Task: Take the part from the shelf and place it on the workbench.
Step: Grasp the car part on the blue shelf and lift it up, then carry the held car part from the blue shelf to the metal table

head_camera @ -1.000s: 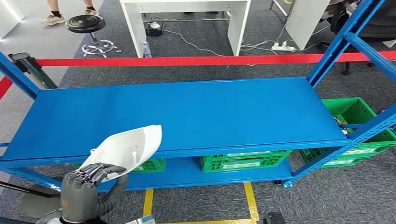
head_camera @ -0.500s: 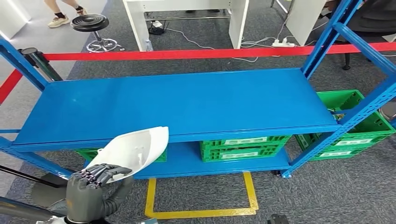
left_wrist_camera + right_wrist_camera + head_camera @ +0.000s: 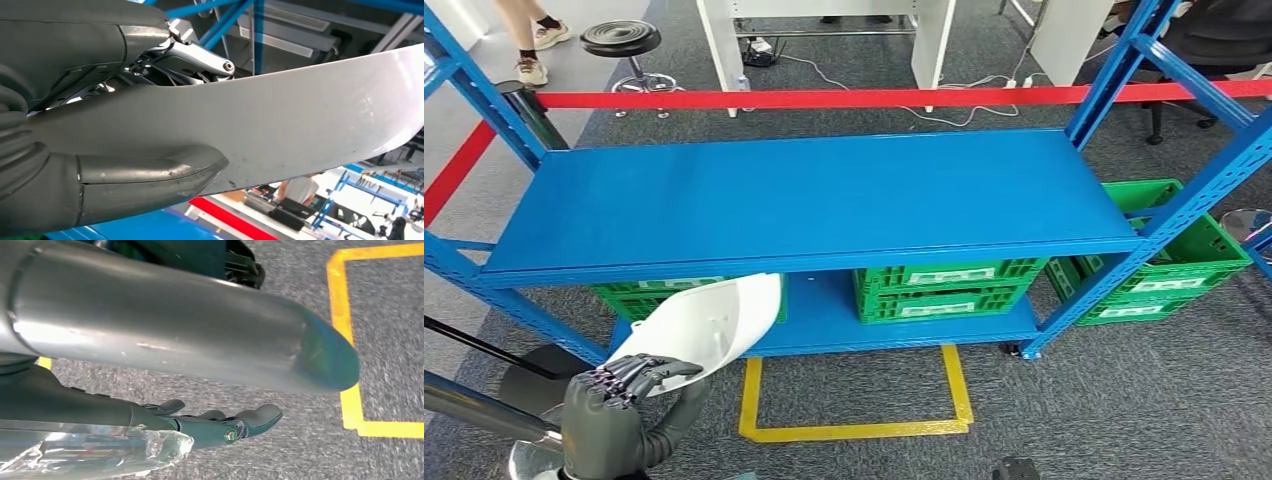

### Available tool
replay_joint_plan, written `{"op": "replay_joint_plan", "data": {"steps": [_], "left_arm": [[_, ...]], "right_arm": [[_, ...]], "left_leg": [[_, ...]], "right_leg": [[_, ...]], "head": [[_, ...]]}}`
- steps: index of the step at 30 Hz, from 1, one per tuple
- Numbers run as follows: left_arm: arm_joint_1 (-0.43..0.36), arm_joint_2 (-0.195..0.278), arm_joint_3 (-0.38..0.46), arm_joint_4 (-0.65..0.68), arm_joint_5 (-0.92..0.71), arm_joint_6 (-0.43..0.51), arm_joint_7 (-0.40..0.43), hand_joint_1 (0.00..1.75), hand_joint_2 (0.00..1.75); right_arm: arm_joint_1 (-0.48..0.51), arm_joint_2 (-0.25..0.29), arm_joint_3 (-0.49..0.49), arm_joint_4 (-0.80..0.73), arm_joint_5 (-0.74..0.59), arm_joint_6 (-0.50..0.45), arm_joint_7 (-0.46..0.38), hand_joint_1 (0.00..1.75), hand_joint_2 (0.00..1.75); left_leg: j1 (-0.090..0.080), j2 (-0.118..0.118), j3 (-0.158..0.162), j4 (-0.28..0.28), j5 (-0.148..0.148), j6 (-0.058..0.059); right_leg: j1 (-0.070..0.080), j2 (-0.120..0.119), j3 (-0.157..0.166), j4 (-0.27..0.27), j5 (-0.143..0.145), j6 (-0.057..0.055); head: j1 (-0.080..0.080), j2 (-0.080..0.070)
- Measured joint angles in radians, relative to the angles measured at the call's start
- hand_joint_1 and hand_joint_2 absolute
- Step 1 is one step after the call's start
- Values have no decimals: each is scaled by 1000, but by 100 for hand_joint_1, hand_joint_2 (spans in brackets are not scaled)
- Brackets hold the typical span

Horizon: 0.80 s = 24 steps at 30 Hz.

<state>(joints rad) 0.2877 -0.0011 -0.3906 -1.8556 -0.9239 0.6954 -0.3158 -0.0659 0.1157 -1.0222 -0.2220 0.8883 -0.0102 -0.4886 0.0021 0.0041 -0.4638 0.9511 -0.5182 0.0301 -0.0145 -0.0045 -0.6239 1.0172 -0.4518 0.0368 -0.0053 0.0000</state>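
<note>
White plastic part [image 3: 704, 325] is sitting at seven o'clock, clear of the shelf [image 3: 804, 200]; your left hand [image 3: 619, 400] is clamping its edge for carrying. Right hand [image 3: 220, 425] is hanging loose, fingers apart.

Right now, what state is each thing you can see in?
White part: off the shelf, held in the air.
Left hand: grips the part's near end.
Right hand: hangs over the carpet, fingers extended, holding nothing.
Top shelf: bare.
Green crates: sitting on the lower shelf.
</note>
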Motion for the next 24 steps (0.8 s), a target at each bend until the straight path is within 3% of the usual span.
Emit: {"op": "replay_joint_plan", "data": {"steps": [3, 4, 5, 6, 8, 10, 11, 12, 14, 15, 17, 18, 19, 20, 21, 22, 24], "left_arm": [[1, -4, 0, 0, 1, 0, 0, 175, 175], [1, -4, 0, 0, 2, 0, 0, 175, 175], [1, -4, 0, 0, 4, 0, -1, 175, 175], [0, -5, -1, 0, 6, 0, -3, 175, 175], [-4, -8, -4, 0, 11, -2, -8, 175, 175], [-13, -15, -14, 0, 14, -5, -11, 175, 175], [-18, -18, -20, 1, 14, -6, -13, 175, 175], [-23, -22, -26, 1, 14, -6, -13, 175, 175], [-31, -26, -34, 4, 14, -11, -15, 175, 175], [-36, -28, -39, 6, 15, -16, -15, 175, 175], [-55, -35, -52, 22, 18, -27, -16, 175, 175], [-67, -39, -60, 33, 19, -31, -17, 175, 175], [-80, -45, -68, 45, 21, -33, -17, 175, 175], [-90, -50, -73, 57, 22, -35, -18, 175, 175], [-99, -55, -77, 67, 23, -35, -18, 175, 175], [-107, -60, -80, 75, 24, -36, -18, 175, 175], [-120, -68, -86, 87, 25, -36, -18, 175, 175]], "right_arm": [[1, 0, 0, 0, 0, 0, 0, 0, 0], [2, 0, 0, 0, 0, 1, 0, 0, 0], [1, 0, 0, 0, 0, 1, 0, 0, 0], [1, 0, -1, 0, -3, 1, 0, 0, 0], [1, -1, -8, 0, -11, 1, 0, 0, 0], [-3, -3, -17, -1, -20, 3, -2, 0, 0], [-4, -4, -21, -2, -23, 5, -3, 0, 0], [-4, -5, -24, -2, -25, 6, -4, 0, 0], [-1, -6, -31, -2, -34, 7, -4, 0, 0], [0, -6, -36, -3, -41, 6, -4, 0, 0], [2, -8, -51, -3, -56, 6, -2, 0, 0], [2, -9, -58, -4, -62, 6, -1, 0, 0], [3, -10, -66, -4, -66, 6, 0, 0, 0], [4, -11, -72, -4, -68, 7, 1, 0, 0], [4, -12, -77, -4, -69, 7, 2, 0, 0], [5, -13, -82, -4, -69, 8, 2, 0, 0], [6, -14, -90, -4, -69, 9, 2, 0, 0]], "left_leg": [[-3, 4, -44, 0, 36, 15], [-6, 5, -60, 2, 48, 16], [-9, 6, -76, 5, 59, 16], [-11, 7, -92, 7, 69, 16], [-15, 7, -118, 13, 88, 13], [-19, 6, -134, 20, 106, 7], [-20, 6, -138, 23, 114, 2], [-20, 7, -142, 23, 122, -3], [-17, 6, -149, 26, 127, -14], [-15, 4, -157, 39, 105, -21], [-9, 0, -183, 124, 6, -34], [-5, 0, -196, 190, -47, -39], [-2, 0, -205, 255, -82, -44], [1, 0, -204, 301, -88, -47], [3, 0, -191, 315, -71, -48], [4, 0, -160, 292, -41, -48], [5, -1, -58, 160, -4, -42]], "right_leg": [[-1, 2, -50, 165, -143, 8], [0, 2, -59, 225, -167, 9], [0, 2, -56, 262, -165, 9], [0, 2, -37, 265, -143, 7], [2, 2, 54, 163, -89, -1], [7, 3, 171, 0, -92, -10], [9, 3, 203, -54, -105, -14], [12, 3, 215, -81, -112, -17], [11, 2, 196, -85, -99, -29], [9, 0, 185, -85, -88, -37], [6, -5, 157, -85, -62, -47], [6, -7, 143, -84, -50, -49], [6, -9, 129, -81, -38, -48], [6, -9, 113, -76, -28, -47], [6, -10, 96, -69, -18, -46], [5, -9, 77, -60, -10, -43], [7, -7, 48, -42, 1, -36]], "head": [[6, 0], [6, 0], [7, 0], [7, 0], [7, 0], [8, 0], [8, 0], [9, 0], [10, 0], [8, 0], [3, 0], [0, 0], [-1, 0], [-1, 0], [-1, 0], [-1, 0], [-1, 0]]}}
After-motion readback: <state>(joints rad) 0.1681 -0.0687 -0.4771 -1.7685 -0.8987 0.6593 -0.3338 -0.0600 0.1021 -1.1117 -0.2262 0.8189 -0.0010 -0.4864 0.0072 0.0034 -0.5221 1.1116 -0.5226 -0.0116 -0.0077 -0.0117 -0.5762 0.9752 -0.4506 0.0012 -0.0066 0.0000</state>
